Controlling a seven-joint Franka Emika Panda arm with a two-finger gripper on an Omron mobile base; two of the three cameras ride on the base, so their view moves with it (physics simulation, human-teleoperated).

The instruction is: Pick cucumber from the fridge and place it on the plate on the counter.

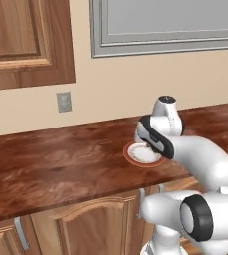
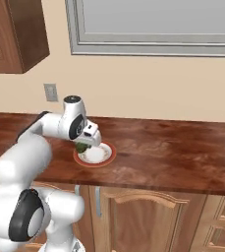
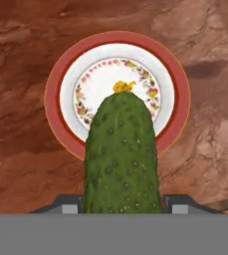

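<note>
Right now we have the cucumber [image 3: 120,154] clamped between the two dark fingertips [image 3: 68,203] of the gripper [image 2: 86,143], and the hand view shows it jutting out from them with its yellowish tip toward the middle of the plate [image 3: 65,129]. In the right base view the gripper hangs over the plate's left rim with a bit of green showing beneath it, and we cannot tell whether the cucumber touches the plate yet. The plate sits on the counter [image 1: 51,164] close to its front edge, roughly midway along the stretch we can see, with bare wood all round it

We judge the cucumber to be light and stiff enough to keep its shape under a firm squeeze, though its rounded, bumpy skin could roll or slip between flat pads. Our hold looks to be near its base end, leaving most of its length hanging free, so it may pivot as the fingers part. A grip nearer its middle would carry it more steadily. Being an oblong, it could roll once released, and the shallow plate offers only a low red rim [image 3: 53,99] to stop it, so we would want it low and lying along the white centre before letting go
</note>
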